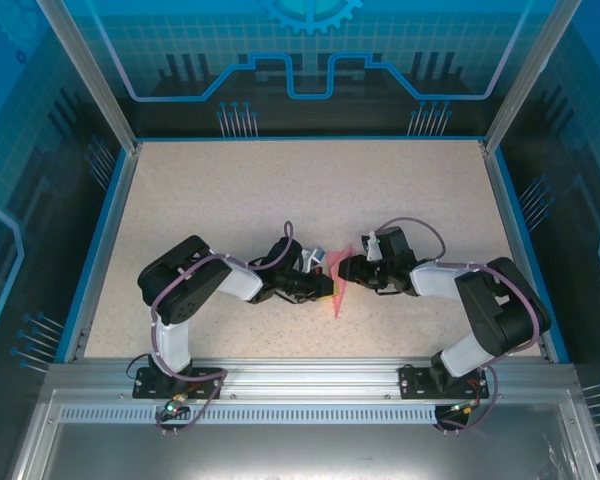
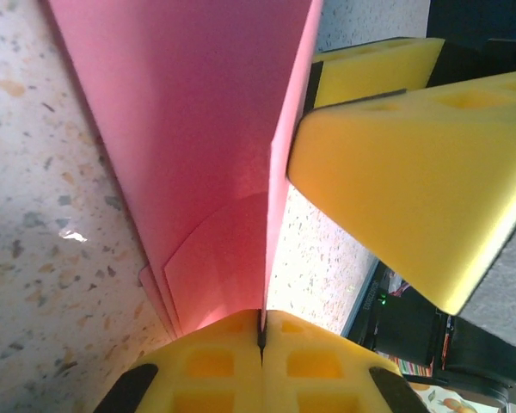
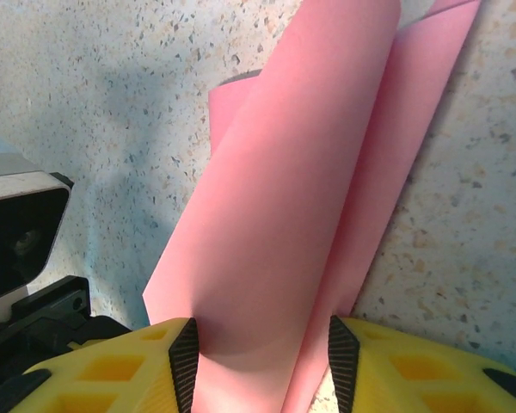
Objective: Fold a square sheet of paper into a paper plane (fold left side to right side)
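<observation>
- One speckled table (image 1: 180,200) carries everything, walled in by blue panels.
- Two arms are on it: the left arm (image 1: 185,285) reaches in from 9 o'clock and the right arm (image 1: 495,300) from 3 o'clock. They meet just to the 6 o'clock side of the table's middle.
- One sheet of paper (image 1: 337,290), salmon pink, sits between them. It is partly folded into a narrow shape whose tip points to 6 o'clock.
- There are two grippers, one per arm. The left gripper (image 1: 320,285) is at the sheet's 9 o'clock side and the right gripper (image 1: 350,268) at its 2 o'clock side.
- In the left wrist view the left gripper (image 2: 261,340) is clamped on the sheet of paper (image 2: 198,129). Its two yellow pads (image 2: 211,361) meet on an upright flap that rises toward 12 o'clock.
- In the right wrist view the right gripper (image 3: 262,361) has its jaws parted, with one yellow pad (image 3: 112,379) on each side of the curled sheet of paper (image 3: 275,215), which runs toward 1 o'clock. Whether those pads press it cannot be told.
</observation>
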Robot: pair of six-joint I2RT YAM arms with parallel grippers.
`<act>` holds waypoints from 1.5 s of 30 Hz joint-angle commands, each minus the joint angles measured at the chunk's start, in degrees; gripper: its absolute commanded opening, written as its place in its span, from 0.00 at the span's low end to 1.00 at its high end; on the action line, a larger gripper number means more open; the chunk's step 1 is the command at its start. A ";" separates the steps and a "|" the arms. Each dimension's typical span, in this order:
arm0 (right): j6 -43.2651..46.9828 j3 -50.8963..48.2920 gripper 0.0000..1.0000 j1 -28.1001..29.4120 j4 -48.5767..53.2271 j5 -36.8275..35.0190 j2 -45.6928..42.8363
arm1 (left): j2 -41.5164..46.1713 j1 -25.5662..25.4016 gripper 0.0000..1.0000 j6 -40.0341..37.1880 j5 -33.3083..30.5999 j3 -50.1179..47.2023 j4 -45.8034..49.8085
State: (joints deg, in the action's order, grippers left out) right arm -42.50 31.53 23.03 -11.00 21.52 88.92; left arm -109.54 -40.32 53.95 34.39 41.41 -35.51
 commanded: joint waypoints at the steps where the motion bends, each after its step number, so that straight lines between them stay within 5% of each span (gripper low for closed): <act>1: -0.06 1.32 0.46 1.05 2.13 -1.68 1.74 | -1.03 0.59 0.03 -0.21 1.20 -0.64 -1.07; 28: 0.79 2.74 0.46 2.20 5.12 -2.74 5.67 | 6.10 4.14 0.36 -3.45 0.08 -0.36 7.09; 45: 0.71 2.95 0.46 2.38 5.31 -2.38 5.56 | -0.15 4.71 0.34 -4.00 1.12 6.43 9.45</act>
State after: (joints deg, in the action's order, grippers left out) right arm -42.48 34.63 23.27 -6.39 21.21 90.76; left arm -108.29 -36.03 50.98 34.39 46.04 -27.18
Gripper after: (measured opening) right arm 0.458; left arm 0.347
